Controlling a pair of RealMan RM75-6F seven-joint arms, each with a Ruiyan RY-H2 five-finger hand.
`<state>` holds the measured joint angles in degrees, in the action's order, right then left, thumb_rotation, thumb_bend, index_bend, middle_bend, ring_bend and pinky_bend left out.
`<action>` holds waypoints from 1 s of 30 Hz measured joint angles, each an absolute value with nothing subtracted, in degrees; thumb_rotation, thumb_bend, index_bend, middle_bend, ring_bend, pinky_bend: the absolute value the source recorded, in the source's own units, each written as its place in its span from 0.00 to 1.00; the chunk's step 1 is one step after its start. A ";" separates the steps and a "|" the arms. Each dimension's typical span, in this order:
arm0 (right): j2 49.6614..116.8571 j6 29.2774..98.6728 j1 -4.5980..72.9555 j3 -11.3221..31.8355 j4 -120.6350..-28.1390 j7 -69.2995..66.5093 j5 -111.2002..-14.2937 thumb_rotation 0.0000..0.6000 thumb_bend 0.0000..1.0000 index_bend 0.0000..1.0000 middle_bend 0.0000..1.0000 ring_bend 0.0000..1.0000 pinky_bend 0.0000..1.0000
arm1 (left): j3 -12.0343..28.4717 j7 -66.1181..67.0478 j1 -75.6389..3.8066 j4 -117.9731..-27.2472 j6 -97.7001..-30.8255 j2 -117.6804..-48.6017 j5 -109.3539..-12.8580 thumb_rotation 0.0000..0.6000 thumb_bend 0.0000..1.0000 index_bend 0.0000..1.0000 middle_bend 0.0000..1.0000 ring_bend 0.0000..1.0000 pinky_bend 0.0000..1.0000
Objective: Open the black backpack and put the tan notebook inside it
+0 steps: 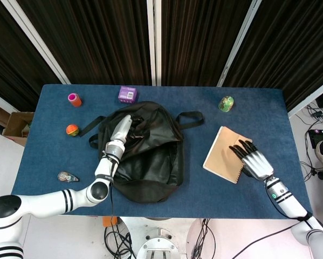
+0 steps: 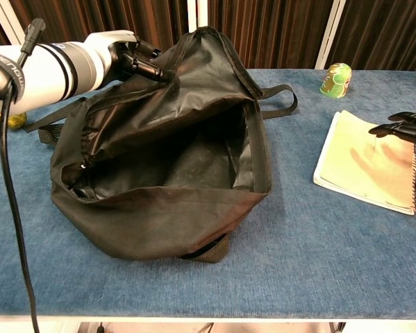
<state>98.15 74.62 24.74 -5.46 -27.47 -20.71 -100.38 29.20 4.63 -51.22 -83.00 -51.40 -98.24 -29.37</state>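
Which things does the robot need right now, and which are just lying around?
Needed: backpack, notebook, left hand holding the bag open, right hand on the notebook.
Lying around: purple box, green toy, pink-topped cup, orange ball.
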 measured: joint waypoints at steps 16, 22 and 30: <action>102.29 75.16 26.15 -4.89 -24.27 -22.20 -98.80 1.00 0.40 0.11 0.21 0.03 0.16 | 28.09 3.96 -51.92 -83.01 -51.33 -98.20 -28.68 1.00 0.45 0.61 0.63 0.53 0.36; 104.19 74.25 27.35 -4.03 -23.14 -22.78 -97.67 1.00 0.47 0.11 0.21 0.03 0.16 | 27.90 3.87 -51.98 -83.43 -51.69 -97.91 -28.56 1.00 0.45 0.61 0.63 0.53 0.36; 106.47 71.76 30.38 -1.42 -23.50 -22.91 -95.18 1.00 0.65 0.12 0.20 0.03 0.21 | 28.00 3.35 -52.16 -83.79 -51.75 -97.78 -28.62 1.00 0.45 0.61 0.63 0.53 0.36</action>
<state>106.47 71.76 30.38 -1.42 -23.50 -22.91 -95.18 28.00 3.35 -52.16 -83.79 -51.75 -97.78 -28.62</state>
